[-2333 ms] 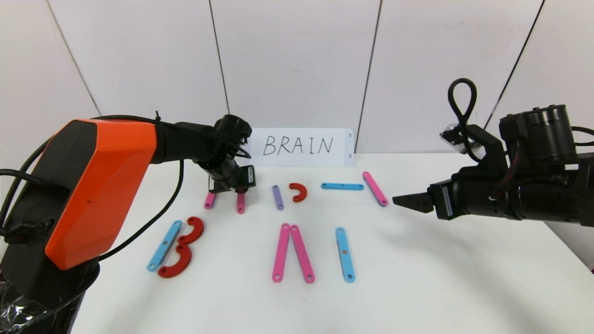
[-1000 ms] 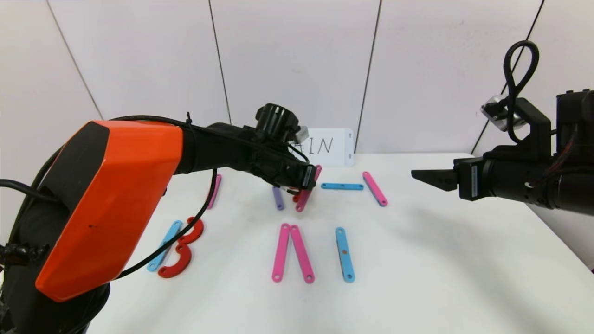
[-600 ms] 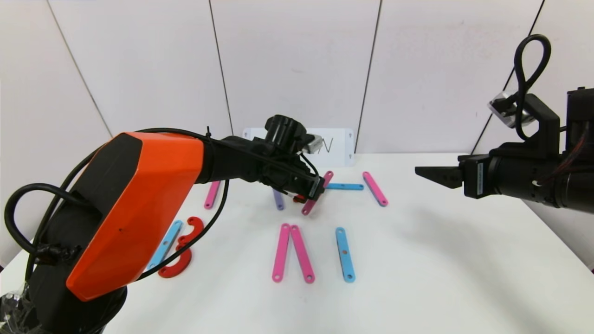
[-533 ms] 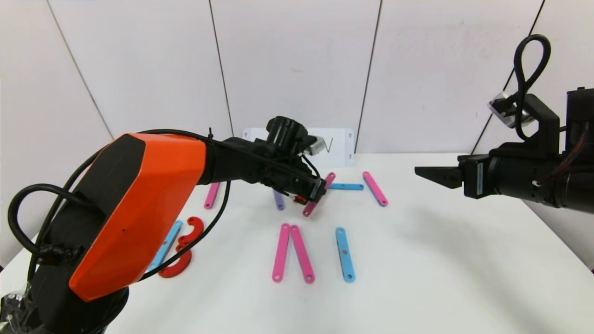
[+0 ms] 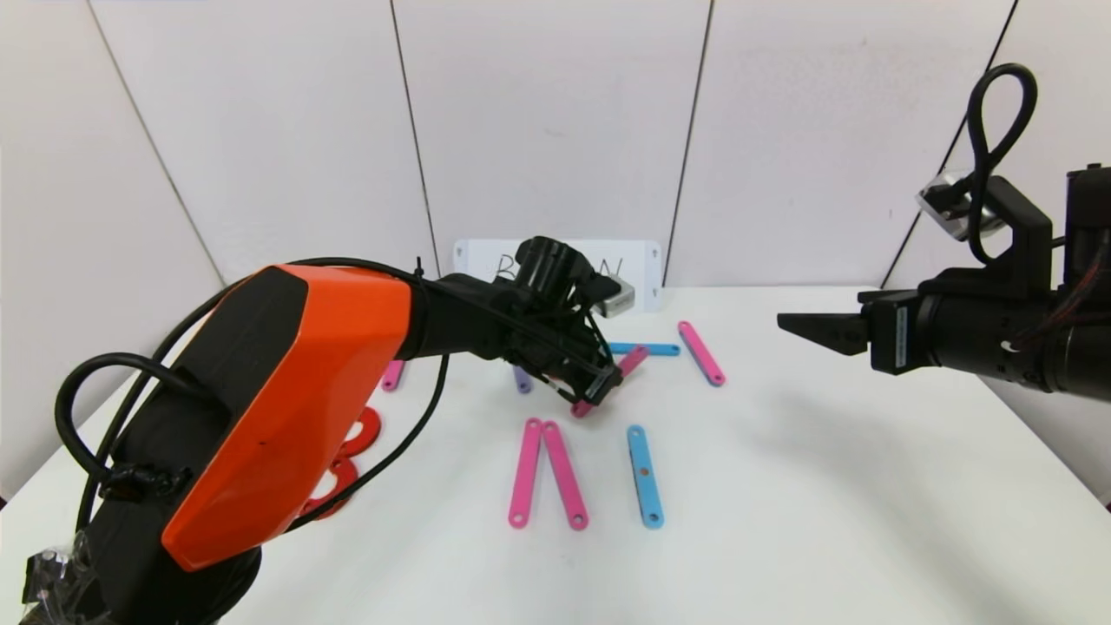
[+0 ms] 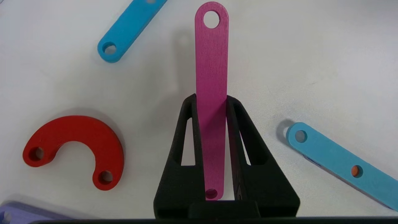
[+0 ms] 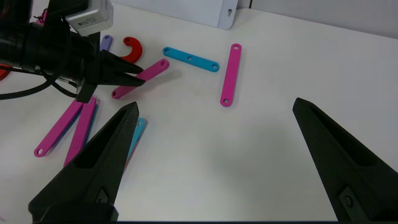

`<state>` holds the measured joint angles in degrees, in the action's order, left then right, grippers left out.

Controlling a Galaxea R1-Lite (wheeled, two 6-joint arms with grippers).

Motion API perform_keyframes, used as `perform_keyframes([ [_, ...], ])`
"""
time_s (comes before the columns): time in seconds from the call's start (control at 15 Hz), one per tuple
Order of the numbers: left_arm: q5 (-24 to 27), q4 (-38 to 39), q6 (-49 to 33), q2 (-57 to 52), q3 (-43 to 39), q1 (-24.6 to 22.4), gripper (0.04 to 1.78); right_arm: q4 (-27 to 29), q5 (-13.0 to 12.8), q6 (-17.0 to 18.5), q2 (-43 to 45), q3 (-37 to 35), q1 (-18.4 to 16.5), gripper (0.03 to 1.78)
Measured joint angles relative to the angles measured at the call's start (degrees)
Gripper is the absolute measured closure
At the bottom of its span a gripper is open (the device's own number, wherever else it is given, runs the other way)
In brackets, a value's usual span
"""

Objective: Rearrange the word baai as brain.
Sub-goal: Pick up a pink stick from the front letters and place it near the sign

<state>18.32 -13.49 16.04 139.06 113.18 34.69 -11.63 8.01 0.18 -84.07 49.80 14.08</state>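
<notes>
Head view: left pincer (image 5: 608, 384) hides the middle of the pink strip (image 5: 632, 359).

Left gripper (image 5: 605, 387), clamped on a short pink strip (image 5: 627, 364), has carried it from the far-left pair rightward and nearer, now beside the red curve (image 6: 76, 149). Right gripper (image 5: 794, 325) has withdrawn rightward. Left arm now hides most of the BRAIN card (image 5: 640, 260).

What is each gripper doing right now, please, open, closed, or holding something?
Left gripper: closed on a pink strip, above the table's middle.
Right gripper: open, holding nothing, hovering at the right side.
</notes>
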Motion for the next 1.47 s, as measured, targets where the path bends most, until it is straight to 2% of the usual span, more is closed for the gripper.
perform_keyframes([
  [0.27, -0.4, 0.1, 5.8, 1.0, 0.0, 1.2, 1.54, 0.0, 0.0, 0.0, 0.0, -0.2, 0.4, 0.08],
  [0.6, -0.7, 2.6, 5.9, 2.2, 0.3, 1.4, 1.54, -0.1, 0.0, -0.1, 0.0, -0.4, 0.5, 0.08],
  [0.8, -0.7, 3.6, 5.9, 2.5, 0.3, 1.4, 1.43, -0.1, 0.0, -0.2, 0.0, -0.5, 0.6, 0.08],
  [1.0, -0.7, 4.1, 5.8, 2.8, 0.3, 1.6, 1.09, -0.1, 0.0, -0.2, 0.0, -0.5, 0.6, 0.08],
  [1.27, -0.7, 4.1, 5.8, 2.8, 0.5, 1.6, 0.41, -0.1, 0.0, -0.2, 0.0, -0.5, 0.6, 0.08],
  [1.47, -0.7, 5.3, 5.3, 2.1, 0.7, 1.5, 0.14, -0.2, 0.0, -0.1, 0.1, -0.5, 0.6, 0.08],
])
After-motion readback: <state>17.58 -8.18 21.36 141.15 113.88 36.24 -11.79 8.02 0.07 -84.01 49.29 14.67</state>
